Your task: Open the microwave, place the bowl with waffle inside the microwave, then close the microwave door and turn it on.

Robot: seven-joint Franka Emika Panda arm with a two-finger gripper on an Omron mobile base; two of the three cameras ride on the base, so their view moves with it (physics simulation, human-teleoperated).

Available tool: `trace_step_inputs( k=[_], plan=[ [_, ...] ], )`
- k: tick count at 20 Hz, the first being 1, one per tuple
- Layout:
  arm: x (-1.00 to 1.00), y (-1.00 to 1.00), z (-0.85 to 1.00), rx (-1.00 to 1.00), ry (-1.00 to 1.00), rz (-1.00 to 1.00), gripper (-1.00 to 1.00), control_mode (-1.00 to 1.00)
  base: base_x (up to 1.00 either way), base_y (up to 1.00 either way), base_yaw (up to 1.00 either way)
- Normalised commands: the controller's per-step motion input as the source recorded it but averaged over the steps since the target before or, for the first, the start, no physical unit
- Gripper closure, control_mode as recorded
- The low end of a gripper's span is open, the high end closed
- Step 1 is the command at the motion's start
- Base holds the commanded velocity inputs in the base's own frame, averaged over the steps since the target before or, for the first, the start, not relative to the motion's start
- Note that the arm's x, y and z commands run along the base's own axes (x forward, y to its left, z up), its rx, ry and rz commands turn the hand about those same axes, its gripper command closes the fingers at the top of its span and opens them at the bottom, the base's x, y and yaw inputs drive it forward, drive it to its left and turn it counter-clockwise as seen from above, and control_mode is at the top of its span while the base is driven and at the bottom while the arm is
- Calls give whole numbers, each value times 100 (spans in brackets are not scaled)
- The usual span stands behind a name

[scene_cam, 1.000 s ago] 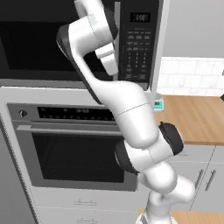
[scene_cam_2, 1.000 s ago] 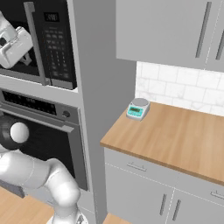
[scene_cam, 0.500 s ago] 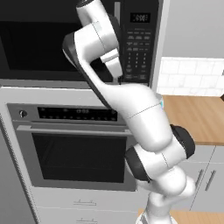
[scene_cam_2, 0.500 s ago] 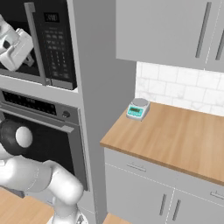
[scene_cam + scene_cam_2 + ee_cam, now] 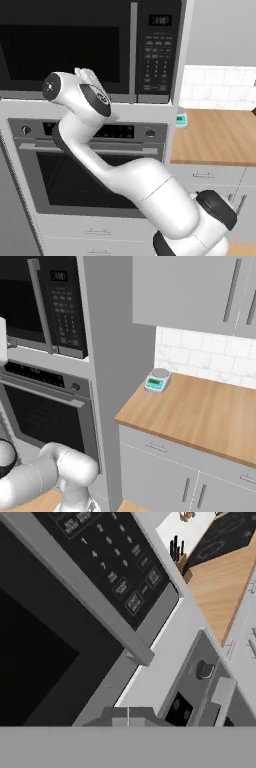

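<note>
The microwave [image 5: 95,50] sits built in above the oven [image 5: 85,165], door [image 5: 65,50] shut. The closed, empty gripper [image 5: 128,711] hangs left of the door's vertical handle [image 5: 80,589]; the keypad [image 5: 159,55] lies right of it.

Left base view: from behind the arm on its left, facing forward and slightly down at the microwave [image 5: 90,47], the wall oven [image 5: 90,165] under it and the wooden table [image 5: 215,135] to the right, at middling range. Right base view: from behind on the right, angled leftward across the same microwave [image 5: 45,303], oven [image 5: 45,406] and table [image 5: 200,411], sharing the small scale [image 5: 157,380] seen at the table's back corner [image 5: 180,118]. Hand view: rolled, very near the microwave door handle [image 5: 85,594] and keypad [image 5: 115,562], with table and oven knob [image 5: 204,669] beyond.
</note>
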Motion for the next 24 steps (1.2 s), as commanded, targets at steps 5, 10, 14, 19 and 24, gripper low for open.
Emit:
trace_step_inputs(
  k=[5,10,14,19,24],
  plan=[
    [-100,29,1,-7,-43,24,100,-100,0,0,0],
    [-90,-50,20,9,-36,6,100,-100,0,0,0],
    [-57,-78,26,11,-21,1,100,-100,0,0,0],
    [-45,-87,18,18,-9,0,100,-100,0,0,0],
    [1,-51,3,21,0,0,100,-100,0,0,0]
  ],
)
